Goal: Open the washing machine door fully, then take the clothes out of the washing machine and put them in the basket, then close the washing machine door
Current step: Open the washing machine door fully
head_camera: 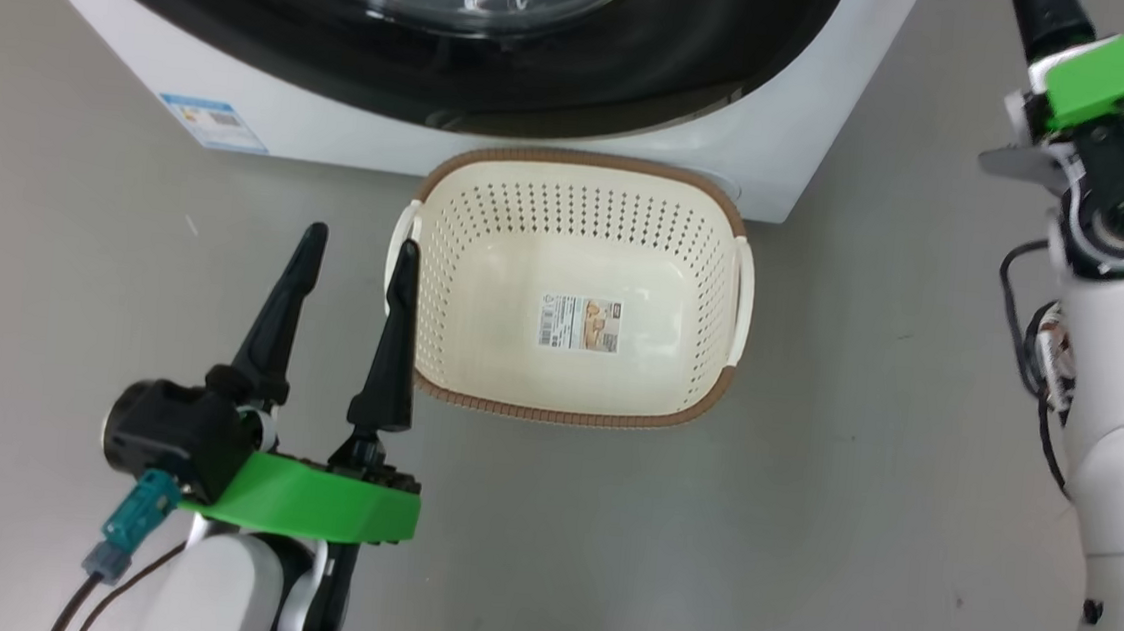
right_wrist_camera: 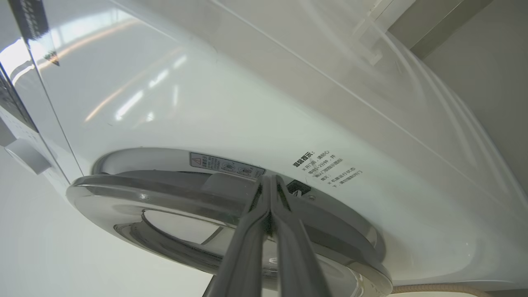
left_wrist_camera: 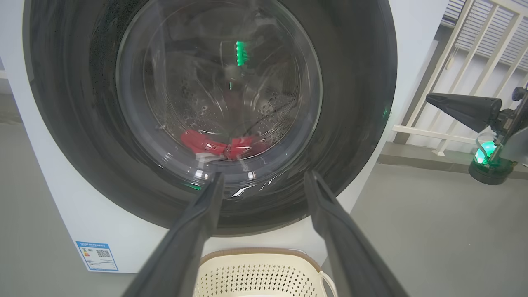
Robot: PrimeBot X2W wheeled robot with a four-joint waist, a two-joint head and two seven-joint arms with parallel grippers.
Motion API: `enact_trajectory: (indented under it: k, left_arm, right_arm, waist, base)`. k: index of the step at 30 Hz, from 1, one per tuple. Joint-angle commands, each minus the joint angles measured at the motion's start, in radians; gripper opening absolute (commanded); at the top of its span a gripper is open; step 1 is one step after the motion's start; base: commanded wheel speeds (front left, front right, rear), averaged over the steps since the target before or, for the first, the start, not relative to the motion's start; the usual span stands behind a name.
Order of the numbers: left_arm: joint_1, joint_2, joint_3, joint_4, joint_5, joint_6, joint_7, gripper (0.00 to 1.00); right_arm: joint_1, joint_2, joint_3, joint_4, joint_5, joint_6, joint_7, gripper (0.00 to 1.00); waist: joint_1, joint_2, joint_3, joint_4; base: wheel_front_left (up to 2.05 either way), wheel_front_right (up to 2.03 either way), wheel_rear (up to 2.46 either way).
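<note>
The washing machine (head_camera: 797,133) stands at the top of the head view, and its door (head_camera: 542,63) has a glossy black rim. Through the door's glass (left_wrist_camera: 218,95) the red clothes (left_wrist_camera: 206,144) lie low in the drum. The cream basket (head_camera: 580,217) sits on the floor right in front of the machine, holding nothing but its label. My left gripper (head_camera: 362,240) is open beside the basket's left handle and points at the door (left_wrist_camera: 354,103). My right gripper (right_wrist_camera: 269,179) is shut on nothing, its tips at the seam between the door's chrome edge (right_wrist_camera: 165,194) and the white front, by the latch slot.
A blue sticker (head_camera: 213,123) marks the machine's lower left corner. My right arm (head_camera: 1123,199) rises along the right edge of the head view. A white railing (left_wrist_camera: 474,49) and my right gripper with its green light (left_wrist_camera: 489,165) are right of the machine. Grey floor surrounds the basket.
</note>
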Motion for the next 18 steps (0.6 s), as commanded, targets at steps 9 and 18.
enact_trajectory:
  k: [9,18]
  left_arm:
    - [-0.049,0.015,0.012,-0.020,-0.010,0.003,-0.011,1.00]
    - [-0.067,0.013,0.002,-0.033,-0.019,0.006,-0.012,1.00]
  right_arm:
    - [-0.113,0.000,-0.015,0.007,0.105,0.001,0.179,0.00]
    - [-0.204,-0.028,-0.021,0.054,0.114,0.001,0.266,0.00]
  waist:
    - [0.0000,0.0000,0.063,0.026]
    - [0.0000,0.0000,0.108,0.050]
  base:
    - [0.00,0.00,0.00]
    - [0.00,0.00,0.00]
